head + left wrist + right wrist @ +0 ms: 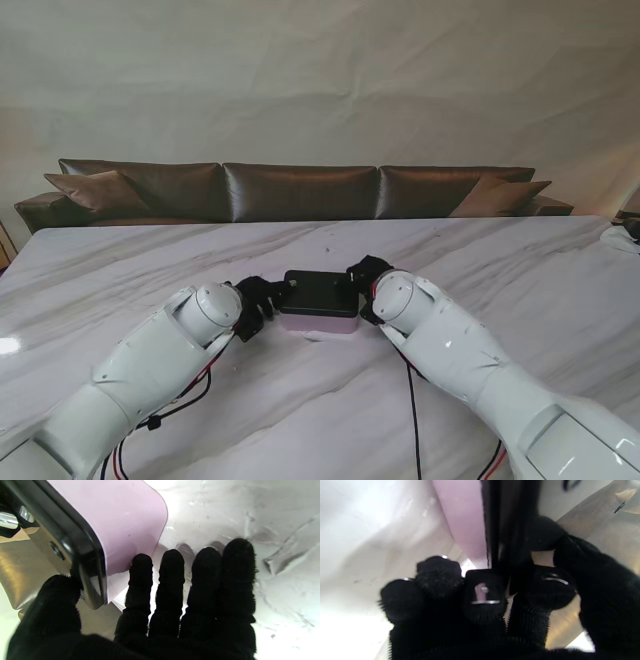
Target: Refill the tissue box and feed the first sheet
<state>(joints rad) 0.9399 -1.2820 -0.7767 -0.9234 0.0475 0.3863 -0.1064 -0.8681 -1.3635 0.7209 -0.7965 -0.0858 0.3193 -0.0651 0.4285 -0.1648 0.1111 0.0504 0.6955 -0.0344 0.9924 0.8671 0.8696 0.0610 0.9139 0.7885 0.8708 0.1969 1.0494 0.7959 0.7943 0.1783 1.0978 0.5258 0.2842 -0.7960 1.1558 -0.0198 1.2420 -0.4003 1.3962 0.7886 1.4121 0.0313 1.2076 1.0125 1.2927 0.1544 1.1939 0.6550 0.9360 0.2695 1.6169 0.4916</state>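
Observation:
The tissue box [320, 303], a pink body under a black lid [320, 290], lies in the middle of the marble table [130, 265]. A white sheet [326, 337] peeks from under its near edge. My left hand [255, 303] holds the box's left end. In the left wrist view its thumb [60, 597] presses the lid [85, 552] and its index fingertip touches the pink wall [120, 517], the other fingers straight beside it. My right hand [366, 283] grips the right end. Its curled fingers [482, 597] meet the pink wall [465, 517] and its thumb lies on the lid [495, 517].
A brown sofa [300, 190] runs along the table's far side. A small white object [622, 237] sits at the far right edge. Black and red cables [412, 400] trail on the table between my forearms.

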